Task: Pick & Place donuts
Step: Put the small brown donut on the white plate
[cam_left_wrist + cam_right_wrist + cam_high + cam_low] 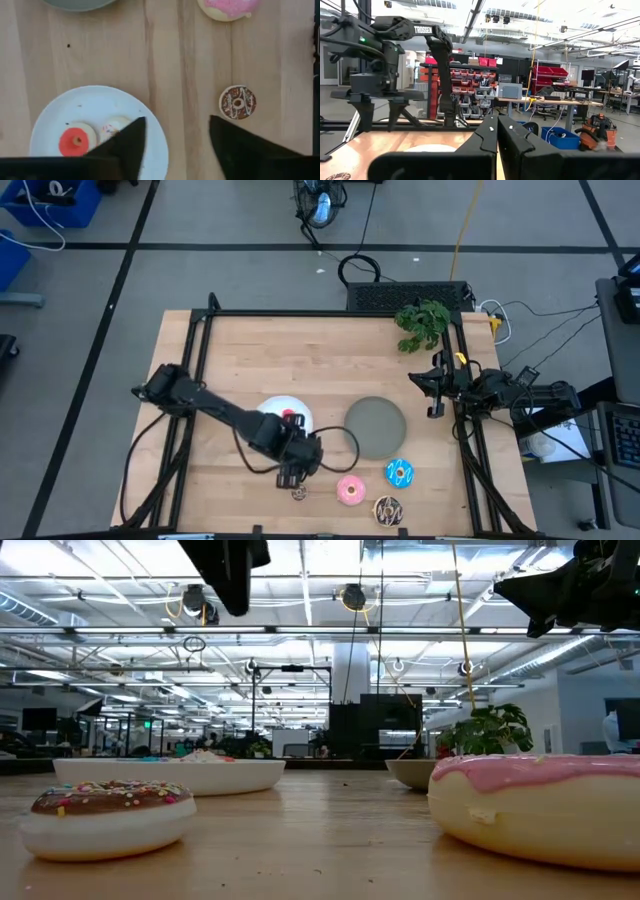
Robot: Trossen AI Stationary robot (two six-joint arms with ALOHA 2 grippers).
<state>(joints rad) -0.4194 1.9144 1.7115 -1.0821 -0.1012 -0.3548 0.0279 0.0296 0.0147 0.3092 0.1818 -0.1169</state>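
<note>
My left gripper point(294, 476) is open and empty above the table, between the white plate point(272, 406) and a tiny brown donut point(299, 494). In the left wrist view point(175, 142) its fingers stand apart, one over the white plate and one over bare wood, with the tiny brown donut point(238, 102) just beyond one fingertip. A tiny red donut point(76, 141) and a tiny white donut point(112, 129) lie on the white plate point(90, 107). The pink donut point(351, 490), the blue sprinkled donut point(400, 473) and the chocolate donut point(388, 509) lie flat on the table near its front edge. A tiny blue donut shows on the white plate. My right gripper point(496, 135) is shut and empty at the table's right edge.
An empty grey plate point(376, 427) sits right of the white plate. A green plant point(422, 322) stands at the far right corner. Black frame rails point(200, 350) run along the table's left, right and far sides. A black cable point(345, 442) loops beside the left gripper.
</note>
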